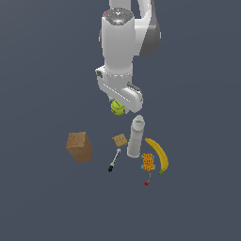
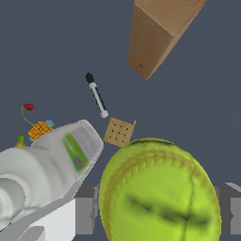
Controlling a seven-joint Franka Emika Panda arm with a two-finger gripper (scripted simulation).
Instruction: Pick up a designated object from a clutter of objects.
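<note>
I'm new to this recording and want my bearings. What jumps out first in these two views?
The yellow-green ball fills much of the wrist view, sitting between the grey fingers; in the exterior view it hangs in the gripper above the other items. Below lie a pale bottle, a banana on the exterior view's right, and a brown box on its left.

Fuzzy-looking matt tennis ball [image 2: 160, 193], wood-grained brown box [image 2: 157, 33], seemingly smooth plastic bottle [image 2: 47, 160].
</note>
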